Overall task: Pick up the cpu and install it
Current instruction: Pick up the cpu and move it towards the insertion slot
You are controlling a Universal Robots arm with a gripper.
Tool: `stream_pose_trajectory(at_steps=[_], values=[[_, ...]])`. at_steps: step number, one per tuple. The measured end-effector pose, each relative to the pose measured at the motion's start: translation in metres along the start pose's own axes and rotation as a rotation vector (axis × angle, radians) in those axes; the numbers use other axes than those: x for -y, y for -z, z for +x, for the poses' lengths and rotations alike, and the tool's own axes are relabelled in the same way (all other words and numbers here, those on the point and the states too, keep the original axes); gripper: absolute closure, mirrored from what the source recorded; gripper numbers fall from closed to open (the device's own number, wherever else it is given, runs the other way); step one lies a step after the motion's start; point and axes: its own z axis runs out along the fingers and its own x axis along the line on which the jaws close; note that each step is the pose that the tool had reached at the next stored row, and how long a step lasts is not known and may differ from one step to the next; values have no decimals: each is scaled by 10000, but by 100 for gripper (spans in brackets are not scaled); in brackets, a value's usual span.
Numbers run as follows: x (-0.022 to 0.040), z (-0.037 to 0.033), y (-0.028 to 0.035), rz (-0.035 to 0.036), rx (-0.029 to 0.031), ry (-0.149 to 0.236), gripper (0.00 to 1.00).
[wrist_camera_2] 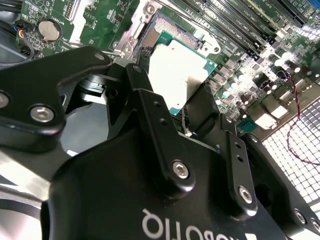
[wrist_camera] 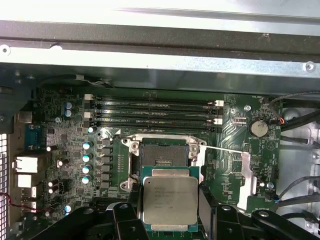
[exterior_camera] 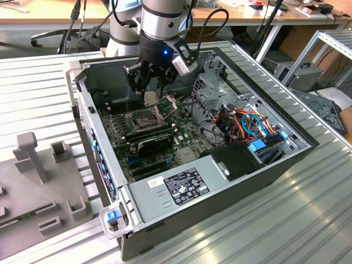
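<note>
On the exterior view's left, you have a pale grey moulded fixture with upright blocks (exterior_camera: 38,181) lying on the ribbed aluminium table (exterior_camera: 264,220). Just beside it, toward the middle, lies the open black-and-silver metal computer case (exterior_camera: 220,206), side panel off, with its green motherboard (exterior_camera: 184,132) facing up.

Your silver robot arm (exterior_camera: 162,19) enters the case from above, and its black two-fingered gripper (exterior_camera: 151,91) hangs over the board. The fingers are clamped on the cpu, a small flat square chip with a dull grey-tan metal face (wrist_camera: 169,200). In the first wrist view, black fingers (wrist_camera: 206,207) press against two opposite edges of the chip.

The chip is held in the air, apart from the board. It sits just beside and partly over the square silver-framed socket (wrist_camera: 162,155), which stands open with its dark contact field bare. Beyond the socket in that view run long black memory sticks (wrist_camera: 155,111), and off to one side of the socket sits a round silver coin battery (wrist_camera: 258,128).

Farther toward the exterior view's right, a bundle of orange and blue cables (exterior_camera: 250,124) crosses the case beside a black box-shaped power unit (exterior_camera: 236,159).
</note>
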Motion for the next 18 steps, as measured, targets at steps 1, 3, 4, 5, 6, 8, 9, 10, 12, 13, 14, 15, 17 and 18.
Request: stream_pose_trajectory(at_steps=[1, 3, 4, 5, 6, 8, 9, 10, 12, 13, 14, 15, 17, 18], values=[[0, 5, -3, -3, 2, -2, 45], [0, 8, -10, 2, -1, 3, 45], [0, 9, -10, 4, -1, 3, 45], [0, 9, -10, 4, -2, 3, 45], [0, 10, -11, 3, -1, 2, 45], [-1, 9, -11, 2, 0, 2, 45], [0, 9, -11, 2, -1, 2, 45], [-1, 9, -16, -1, 2, 2, 45], [0, 10, -21, 4, -2, 2, 45], [-1, 10, -24, 2, -1, 2, 45], [-1, 10, -25, 2, -1, 2, 45], [-1, 9, -25, 2, 0, 2, 45], [-1, 10, -26, 2, -1, 2, 45], [-1, 9, -27, 2, -1, 2, 45]])
